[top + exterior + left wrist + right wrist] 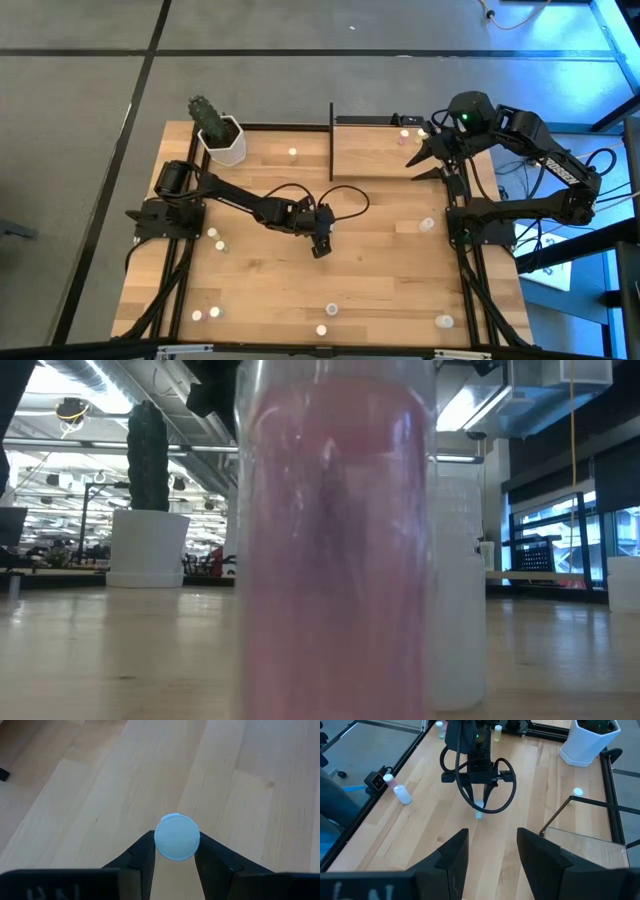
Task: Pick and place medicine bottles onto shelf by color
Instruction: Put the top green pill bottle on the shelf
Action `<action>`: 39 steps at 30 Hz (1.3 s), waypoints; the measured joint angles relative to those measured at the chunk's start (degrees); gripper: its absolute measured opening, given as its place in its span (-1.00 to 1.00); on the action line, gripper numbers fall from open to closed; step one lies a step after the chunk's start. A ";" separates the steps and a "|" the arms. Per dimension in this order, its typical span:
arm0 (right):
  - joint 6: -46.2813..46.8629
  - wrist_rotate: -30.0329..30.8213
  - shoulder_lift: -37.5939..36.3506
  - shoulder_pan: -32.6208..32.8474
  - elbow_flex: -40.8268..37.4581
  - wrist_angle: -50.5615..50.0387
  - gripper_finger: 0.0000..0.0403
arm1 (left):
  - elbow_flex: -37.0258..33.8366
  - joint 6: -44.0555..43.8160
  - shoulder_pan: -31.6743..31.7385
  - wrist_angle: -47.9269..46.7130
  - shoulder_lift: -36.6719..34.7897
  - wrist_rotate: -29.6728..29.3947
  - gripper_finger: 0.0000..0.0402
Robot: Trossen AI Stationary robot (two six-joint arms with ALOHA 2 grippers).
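Left arm: stretched low toward desk centre, left claw (176,851) pointing down, opening at a white-capped bottle (177,837) | Right arm: raised over the shelf (380,150) at the far edge, right claw (491,852) spread, empty | Other bottles: scattered around the desk (380,270)

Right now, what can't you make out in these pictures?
- Low view: a pink bottle right against the lens blocks most of the table behind it.
- High view: the cap colours of the far bottles are too small to tell.
- Left wrist view: the white cap between the left gripper hides the bottle's body.
- Right wrist view: the shelf is cut off by the edge.
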 joint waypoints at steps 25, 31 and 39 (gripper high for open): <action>-0.02 0.00 -0.02 0.00 -0.02 -0.01 -0.16 | -0.04 -2.99 0.98 -1.97 -1.87 1.49 0.18; 0.00 0.00 -0.02 -0.01 -0.02 -0.01 -0.16 | -0.04 -2.99 0.58 -3.07 -5.42 1.71 0.18; 0.00 0.00 -0.01 -0.02 -0.04 -0.02 -0.16 | -0.04 -3.01 -0.31 -7.60 -11.37 1.46 0.18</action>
